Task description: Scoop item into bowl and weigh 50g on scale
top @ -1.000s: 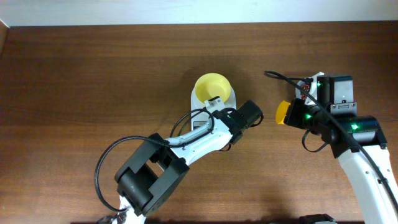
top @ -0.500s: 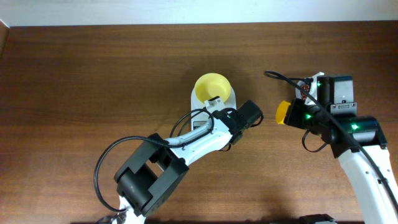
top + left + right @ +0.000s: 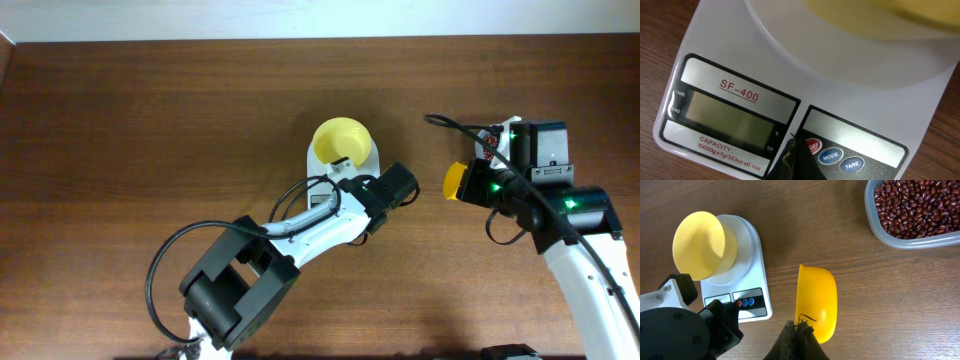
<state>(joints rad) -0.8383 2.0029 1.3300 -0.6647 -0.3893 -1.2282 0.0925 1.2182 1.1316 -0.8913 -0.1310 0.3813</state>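
Observation:
The pale-yellow bowl (image 3: 340,139) (image 3: 702,244) stands on the white scale (image 3: 372,156) (image 3: 840,90) (image 3: 757,265), and no beans show in it. My left gripper (image 3: 346,199) (image 3: 794,152) is shut and holds nothing. Its tip sits on the scale's front panel, just left of the red OFF button (image 3: 813,146). The grey display (image 3: 725,117) shows no digits. My right gripper (image 3: 478,184) (image 3: 799,328) is shut on the handle of the bright-yellow scoop (image 3: 456,180) (image 3: 817,300), to the right of the scale. The item, dark red beans (image 3: 917,205), fills a clear container.
The clear container (image 3: 880,230) lies at the back right, mostly hidden under my right arm in the overhead view. My left arm (image 3: 300,235) stretches from the front left up to the scale, with a black cable looping beside it.
The left arm has shifted very slightly at the scale's front. The right arm and the scoop have not moved.

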